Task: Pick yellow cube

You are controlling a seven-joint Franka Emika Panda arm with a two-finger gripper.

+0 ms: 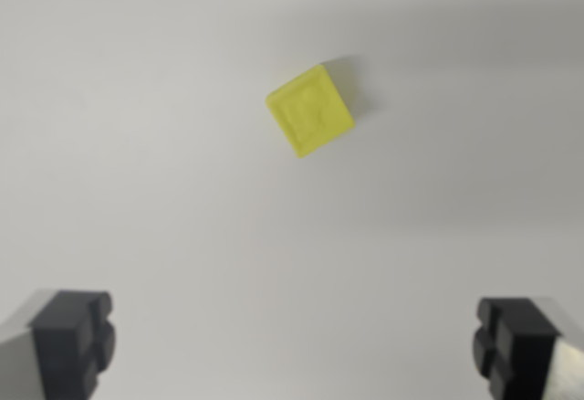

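A small yellow cube (pixel 310 110) sat on a plain white tabletop (pixel 137 144), turned so its corners pointed diagonally, just above the middle of the wrist view. The claw (pixel 295 343) was spread wide with nothing between its black fingertips (pixel 75 338), which showed at the bottom corners, well apart from the cube.

Item count, wrist view: three things on record.

One yellow cube (pixel 310 110), single, lying toward 12 o'clock from the picture's centre on one plain white surface (pixel 164 190). Two dark fingertips (pixel 75 338) of one gripper (pixel 296 350), one at 8 o'clock and one at 4 o'clock, set well apart with bare surface between them. No second cube of any colour is counted here.
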